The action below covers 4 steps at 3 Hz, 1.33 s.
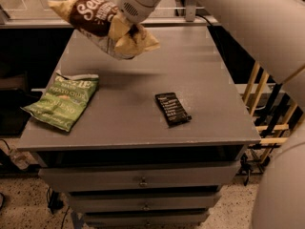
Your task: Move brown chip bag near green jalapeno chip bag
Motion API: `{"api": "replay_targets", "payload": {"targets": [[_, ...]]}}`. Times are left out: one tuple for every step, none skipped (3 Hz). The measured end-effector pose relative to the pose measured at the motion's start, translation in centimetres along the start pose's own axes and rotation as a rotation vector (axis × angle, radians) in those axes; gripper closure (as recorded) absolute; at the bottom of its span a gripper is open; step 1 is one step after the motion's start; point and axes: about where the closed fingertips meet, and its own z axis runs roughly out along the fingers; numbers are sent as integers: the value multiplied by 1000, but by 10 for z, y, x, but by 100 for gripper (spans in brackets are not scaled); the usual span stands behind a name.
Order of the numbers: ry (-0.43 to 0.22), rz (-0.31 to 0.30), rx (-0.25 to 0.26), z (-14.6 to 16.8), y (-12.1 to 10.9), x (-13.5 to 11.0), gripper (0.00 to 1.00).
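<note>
The brown chip bag (102, 25) hangs in the air above the back left part of the grey table (143, 123), its dark brown top with white script pointing left and its tan end right. My gripper (129, 28) is shut on the bag's middle, reaching in from the upper right. The green jalapeno chip bag (64, 99) lies flat at the table's left edge, its torn silvery top toward the back. The brown bag is above and to the right of the green one, not touching it.
A small flat black packet (172, 109) lies right of the table's middle. Drawers (143, 180) run below the tabletop. Wooden slats (267, 109) stand at the right. My white arm (248, 27) spans the upper right.
</note>
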Motion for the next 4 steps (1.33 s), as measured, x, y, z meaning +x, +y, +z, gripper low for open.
{"api": "replay_targets", "payload": {"targets": [[14,-111,-75,26,25,-27,100],[26,-208,-138,42,48,-48,100],[45,-280,-177,49,71,-57,100],[75,-319,-200,62,84,-56,100]]}}
